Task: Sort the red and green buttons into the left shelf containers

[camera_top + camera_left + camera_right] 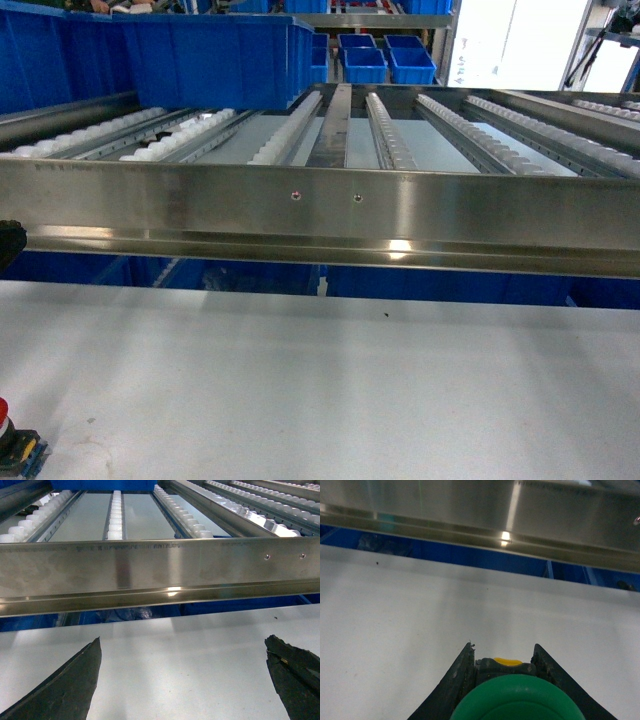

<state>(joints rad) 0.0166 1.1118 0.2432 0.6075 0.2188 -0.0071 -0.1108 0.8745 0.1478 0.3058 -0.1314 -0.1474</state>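
Observation:
A red button [8, 440] with a dark body stands on the white table at the bottom left corner of the head view. My right gripper [503, 647] is shut on the green button [517, 700], whose green cap fills the bottom of the right wrist view, above the table. My left gripper [184, 638] is open with only bare table between its fingers [65, 690], facing the shelf rail. A large blue container [200, 55] sits on the shelf's roller tracks at the upper left. Only a fingertip of my left gripper shows in the head view.
The steel front rail [320, 205] of the shelf runs across just beyond the white table [330, 380]. Roller tracks [390, 130] lie behind it. More blue bins [385, 62] stand far back, and others [230, 275] sit under the rail. A black shape [8, 245] shows at the left edge.

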